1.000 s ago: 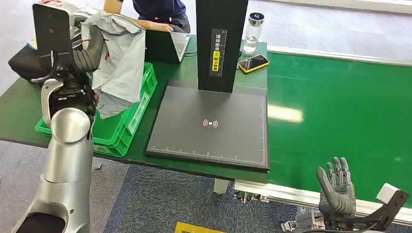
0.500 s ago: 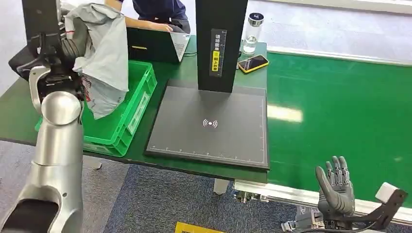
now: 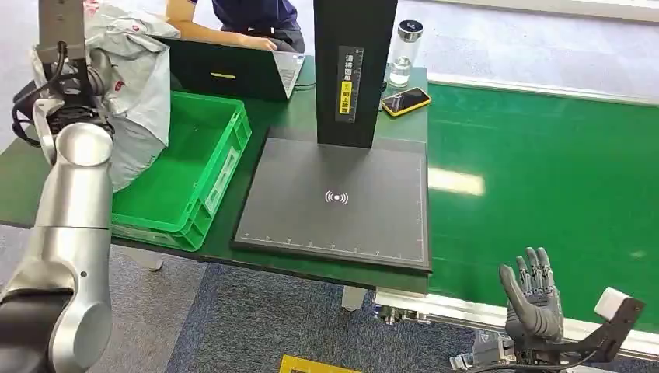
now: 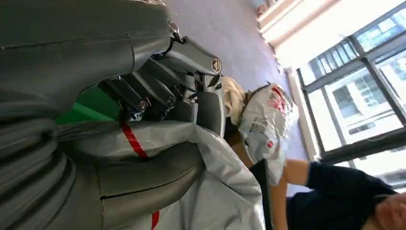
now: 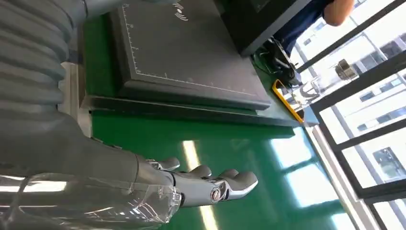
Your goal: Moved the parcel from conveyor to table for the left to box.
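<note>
The grey plastic parcel [image 3: 138, 89] hangs in the air over the green table's left end, over the left rim of the green crate [image 3: 210, 148]. My left hand [image 4: 167, 100] grips it, with fingers and thumb clamped on the crumpled grey film [image 4: 210, 187]. My left arm [image 3: 74, 179] rises in front of the parcel and hides part of it. My right hand [image 3: 532, 299] is held low at the conveyor's near edge with its fingers apart and nothing in it; the right wrist view shows the same hand [image 5: 201, 187] over the green belt.
A dark scanner pad [image 3: 334, 198] with a black column [image 3: 353, 70] lies mid-table. Behind are a laptop [image 3: 233, 70], a yellow-cased phone [image 3: 405, 101], a bottle [image 3: 404, 50] and a seated person [image 3: 249, 15]. The green conveyor [image 3: 544, 171] runs on the right.
My left arm has swung the parcel leftward, from above the crate to over its left rim. The crate's inside now shows. My right hand has barely moved.
</note>
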Motion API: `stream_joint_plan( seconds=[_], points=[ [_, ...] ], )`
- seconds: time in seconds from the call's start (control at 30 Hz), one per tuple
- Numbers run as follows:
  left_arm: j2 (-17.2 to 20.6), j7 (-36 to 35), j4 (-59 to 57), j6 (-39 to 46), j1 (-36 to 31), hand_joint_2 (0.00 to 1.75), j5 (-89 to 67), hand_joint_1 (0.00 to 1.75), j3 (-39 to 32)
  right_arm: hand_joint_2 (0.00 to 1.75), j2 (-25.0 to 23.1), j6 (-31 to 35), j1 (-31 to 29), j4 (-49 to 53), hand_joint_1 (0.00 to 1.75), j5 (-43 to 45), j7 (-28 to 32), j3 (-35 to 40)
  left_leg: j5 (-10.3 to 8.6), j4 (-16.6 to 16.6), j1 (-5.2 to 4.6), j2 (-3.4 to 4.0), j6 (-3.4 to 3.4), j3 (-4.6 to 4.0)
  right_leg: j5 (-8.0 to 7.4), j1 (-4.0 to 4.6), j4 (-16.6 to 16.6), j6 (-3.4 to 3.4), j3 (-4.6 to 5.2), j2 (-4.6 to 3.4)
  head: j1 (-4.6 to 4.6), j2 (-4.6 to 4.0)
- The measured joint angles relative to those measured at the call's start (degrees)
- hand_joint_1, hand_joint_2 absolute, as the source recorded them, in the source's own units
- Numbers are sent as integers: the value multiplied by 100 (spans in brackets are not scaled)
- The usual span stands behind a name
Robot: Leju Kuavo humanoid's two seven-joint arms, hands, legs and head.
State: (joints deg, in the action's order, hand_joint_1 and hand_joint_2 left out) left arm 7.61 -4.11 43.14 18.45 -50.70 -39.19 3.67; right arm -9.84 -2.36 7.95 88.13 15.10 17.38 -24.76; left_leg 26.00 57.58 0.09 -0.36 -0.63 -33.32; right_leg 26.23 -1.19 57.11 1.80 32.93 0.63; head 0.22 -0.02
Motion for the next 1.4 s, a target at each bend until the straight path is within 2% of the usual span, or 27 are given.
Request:
stream_joint_plan(
  seconds=[0.03,0.33,0.73,1.03,1.2,1.3,1.33,1.37,1.4],
  points=[
    [31,-46,-124,11,-73,175,-39,0,-41,175,0,-11,0,0,0,0,0,2,0,0,0,0,0,0,0,0,0,0,0,-1,-2,0],
    [271,-269,-1020,-74,-748,175,-319,0,-181,175,0,-59,8,-13,0,-11,0,2,0,0,1,0,0,2,0,1,0,0,-1,0,-2,0],
    [299,-179,-1300,-90,-870,175,-327,0,-183,175,0,-72,20,-13,0,-11,0,2,0,1,0,1,0,7,0,0,0,0,-1,-1,-2,0],
    [175,-124,-1392,-122,-938,175,-374,0,-183,175,-2,-87,110,42,0,-22,-24,-11,0,1,0,2,0,6,0,0,0,0,-1,-2,-2,0],
    [31,285,-1341,-151,-922,175,-238,0,-183,175,-18,-199,113,70,0,-109,-61,-66,0,2,-1,1,0,7,0,0,0,0,-3,-1,-4,0],
    [-114,564,-936,-352,-712,175,120,0,-164,175,-24,-277,114,70,0,-116,-74,-112,0,1,-3,1,0,8,0,-4,0,0,-5,-1,0,0],
    [-158,605,-734,-421,-580,175,274,0,-136,0,-24,-291,113,70,0,-120,-74,-114,0,1,-3,2,0,8,0,-4,0,0,-5,-3,-2,0],
    [-208,649,-464,-499,-386,175,475,0,-85,175,-24,-286,111,70,0,-125,-72,-114,1,1,-5,3,0,9,0,-6,0,0,-5,-7,-2,0],
    [-236,706,-165,-570,-175,175,690,0,-18,175,-24,-277,112,70,0,-142,-59,-114,1,1,-5,3,0,9,0,-6,0,0,-5,-8,-2,0]
  ],
)
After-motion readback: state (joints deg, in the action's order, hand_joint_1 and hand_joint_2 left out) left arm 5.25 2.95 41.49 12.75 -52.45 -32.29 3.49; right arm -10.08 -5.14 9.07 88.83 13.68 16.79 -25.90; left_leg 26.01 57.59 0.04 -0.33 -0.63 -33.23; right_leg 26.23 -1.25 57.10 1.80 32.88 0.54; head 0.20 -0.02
